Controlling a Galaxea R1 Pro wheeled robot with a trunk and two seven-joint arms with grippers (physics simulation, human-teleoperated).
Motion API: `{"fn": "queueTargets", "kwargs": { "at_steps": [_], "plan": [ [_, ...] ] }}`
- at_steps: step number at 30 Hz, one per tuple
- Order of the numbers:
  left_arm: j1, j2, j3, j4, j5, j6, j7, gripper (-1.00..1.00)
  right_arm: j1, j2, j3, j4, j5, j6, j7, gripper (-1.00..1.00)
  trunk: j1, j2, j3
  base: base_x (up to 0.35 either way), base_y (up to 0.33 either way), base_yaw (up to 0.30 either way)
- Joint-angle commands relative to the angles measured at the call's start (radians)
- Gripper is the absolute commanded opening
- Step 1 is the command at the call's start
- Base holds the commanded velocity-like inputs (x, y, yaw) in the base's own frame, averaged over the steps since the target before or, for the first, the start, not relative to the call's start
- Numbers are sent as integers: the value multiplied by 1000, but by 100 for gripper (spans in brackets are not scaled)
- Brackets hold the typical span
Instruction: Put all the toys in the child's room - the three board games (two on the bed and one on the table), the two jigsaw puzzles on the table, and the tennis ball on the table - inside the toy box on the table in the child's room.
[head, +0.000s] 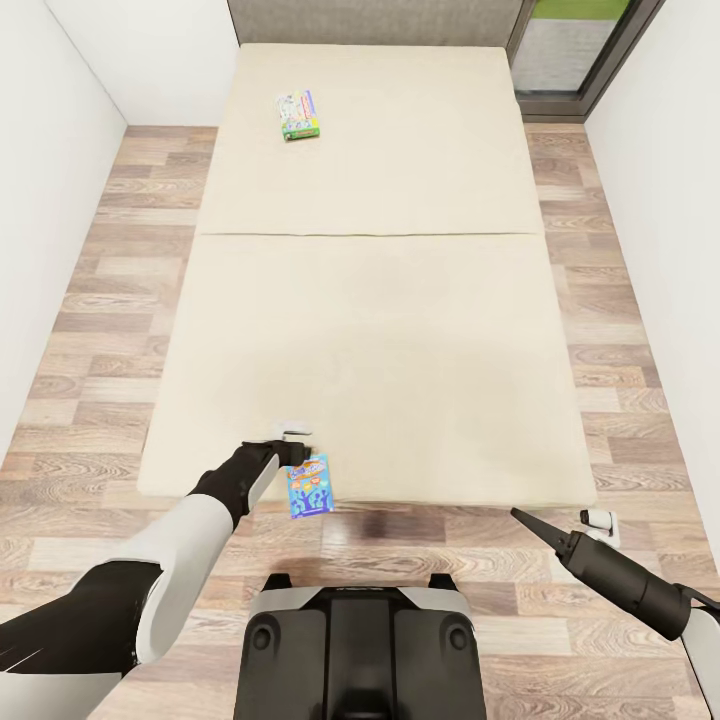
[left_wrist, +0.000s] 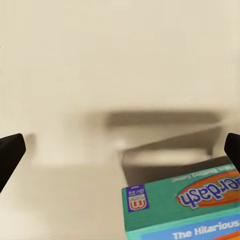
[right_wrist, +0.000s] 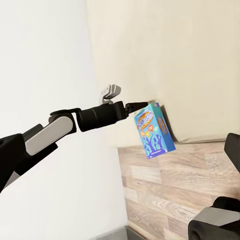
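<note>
A blue and teal board game (head: 308, 486) sits tilted at the near edge of the cream bed (head: 380, 330), partly past the edge. My left gripper (head: 292, 436) is just above it, and its dark fingers (left_wrist: 10, 156) stand wide apart, so it is open. The box (left_wrist: 185, 205) lies low between them; I cannot tell whether a finger touches it. In the right wrist view the same box (right_wrist: 154, 131) hangs slanted beside the left arm's tip. A second board game (head: 298, 115), green-edged, lies flat at the bed's far left. My right gripper (head: 597, 520) is open over the floor, off the bed's near right corner.
Wood-plank floor (head: 110, 300) runs along both sides of the bed, with white walls close on the left and right. A glass door (head: 575, 45) is at the far right corner. My base (head: 355, 650) stands at the foot of the bed.
</note>
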Motion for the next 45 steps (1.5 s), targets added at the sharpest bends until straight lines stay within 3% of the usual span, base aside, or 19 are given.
{"fn": "queueTargets", "kwargs": {
  "at_steps": [1, 45],
  "plan": [
    [0, 0, -2, -2, -4, 6, 3, 100, 0, 0, 0, 0, -2, 5, 1, 100, 1, -1, -1, 0, 0, 0],
    [0, 2, -5, -2, -4, 4, 3, 100, 0, 0, -1, 0, -2, 4, 2, 100, 1, -1, -1, -17, 0, 0]
  ]
}}
